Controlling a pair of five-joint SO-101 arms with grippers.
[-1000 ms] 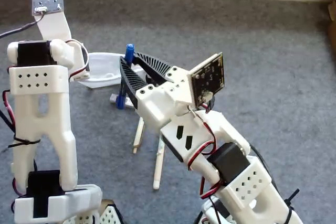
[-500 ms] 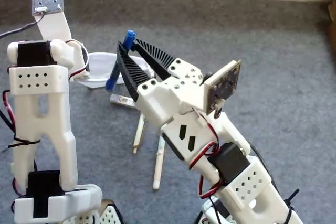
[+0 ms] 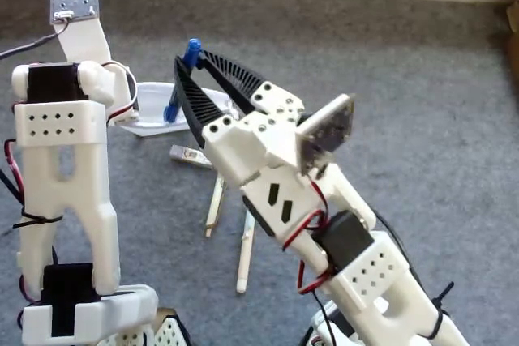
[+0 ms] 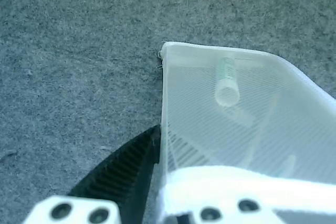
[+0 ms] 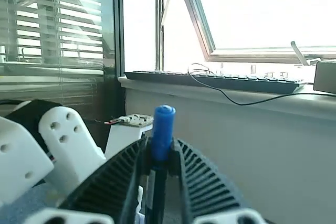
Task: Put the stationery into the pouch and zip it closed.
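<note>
A translucent white mesh pouch [image 3: 154, 121] lies on the grey carpet at the back left, with a clear-capped item [image 4: 227, 85] inside it. My left gripper [image 4: 159, 142] is shut on the pouch's edge [image 4: 164, 103], one black finger [image 4: 123, 169] outside it. Raised off the carpet, my right gripper [image 3: 188, 62] is shut on a blue pen [image 3: 179, 83]. The pen is tilted, its lower end over the pouch and its cap [image 5: 163, 129] sticking out between the black fingers. Two pale pencils [image 3: 214, 204] and a small white item [image 3: 190, 155] lie on the carpet under the right arm.
The left arm's white body [image 3: 61, 168] stands along the left side. The right arm [image 3: 324, 232] crosses the middle from the front right. Open grey carpet [image 3: 422, 103] stretches to the right and back.
My right gripper has lifted the blue pen a little higher, tilting it so its lower end hangs over the pouch. The left arm has kept still.
</note>
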